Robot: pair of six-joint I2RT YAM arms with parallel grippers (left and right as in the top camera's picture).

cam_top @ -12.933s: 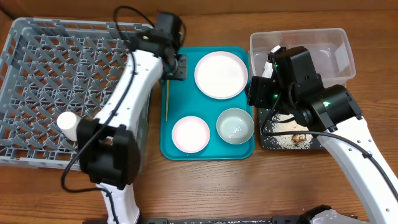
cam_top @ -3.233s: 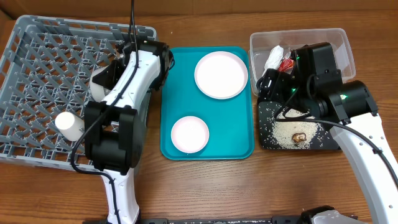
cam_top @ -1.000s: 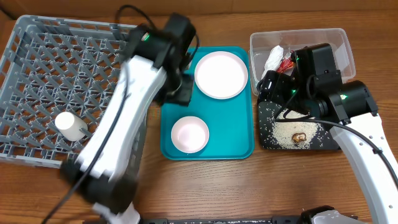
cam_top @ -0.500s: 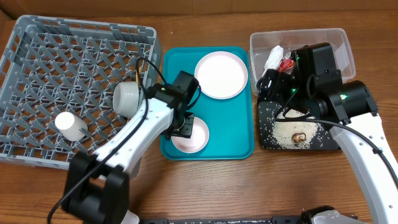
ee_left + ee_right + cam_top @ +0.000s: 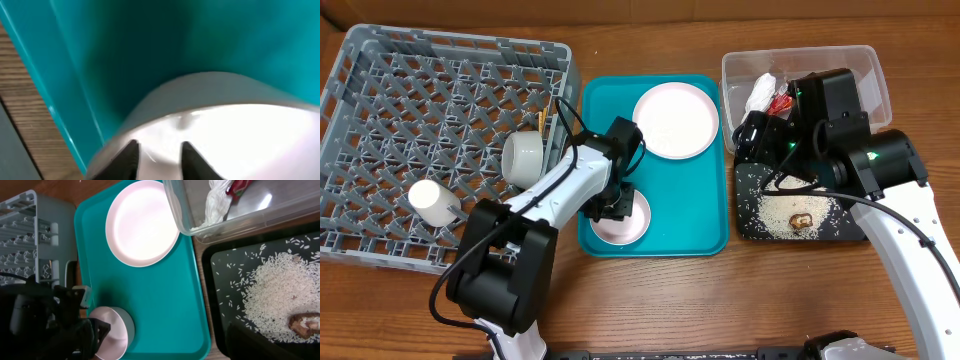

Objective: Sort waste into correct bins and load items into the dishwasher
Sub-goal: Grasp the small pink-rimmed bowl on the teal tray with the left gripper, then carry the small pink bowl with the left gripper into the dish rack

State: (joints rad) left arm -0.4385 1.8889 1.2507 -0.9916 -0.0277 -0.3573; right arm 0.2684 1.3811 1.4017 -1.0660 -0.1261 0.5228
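My left gripper (image 5: 612,210) (image 5: 160,155) is open, its fingertips low over the left rim of the small pinkish-white dish (image 5: 638,216) (image 5: 240,135) on the teal serving tray (image 5: 695,215). The large plate (image 5: 675,120) lies at the tray's back. The bowl (image 5: 525,158), white cup (image 5: 430,200) and chopsticks (image 5: 542,118) are in the grey rack (image 5: 380,100). My right gripper (image 5: 752,135) (image 5: 160,350) is open and empty above the tray's right edge. The napkin (image 5: 760,92) and red wrapper (image 5: 780,100) lie in the clear tub (image 5: 865,85). Rice (image 5: 785,208) and the brown scrap (image 5: 803,220) are in the black tray (image 5: 745,225).
The rack fills the left side of the wooden table and touches the teal tray's left edge. The clear tub stands behind the black tray at the right. My right arm hangs over both bins.
My left arm swung from the back of the teal tray forward to the small dish and has settled lower over it. The right arm has shifted slightly to the right.
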